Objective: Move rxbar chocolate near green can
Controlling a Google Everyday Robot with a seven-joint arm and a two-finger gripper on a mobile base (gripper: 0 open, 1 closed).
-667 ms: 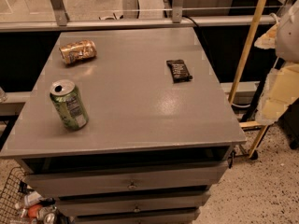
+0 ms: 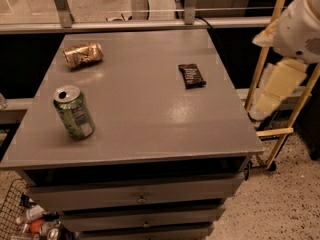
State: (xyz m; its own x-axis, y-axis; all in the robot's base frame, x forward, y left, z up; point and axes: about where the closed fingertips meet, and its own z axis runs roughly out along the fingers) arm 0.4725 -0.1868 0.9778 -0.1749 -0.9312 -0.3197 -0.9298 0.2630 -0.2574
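Note:
The rxbar chocolate (image 2: 191, 76), a flat black-wrapped bar, lies on the grey table top (image 2: 150, 114) at the right, toward the far side. The green can (image 2: 74, 112) stands upright near the front left, its silver top opened. My gripper (image 2: 276, 90) hangs off the table's right edge, below the white arm (image 2: 300, 26). It is to the right of the bar, apart from it and holding nothing that I can see.
A dented gold-brown can (image 2: 83, 54) lies on its side at the far left of the table. A yellow-framed cart (image 2: 272, 131) stands to the right of the table. A wire basket with clutter (image 2: 30, 219) sits on the floor at the front left. Drawers (image 2: 142, 199) are below the top.
My gripper has shifted a little to the left, toward the table's right edge. The bar and both cans have not moved.

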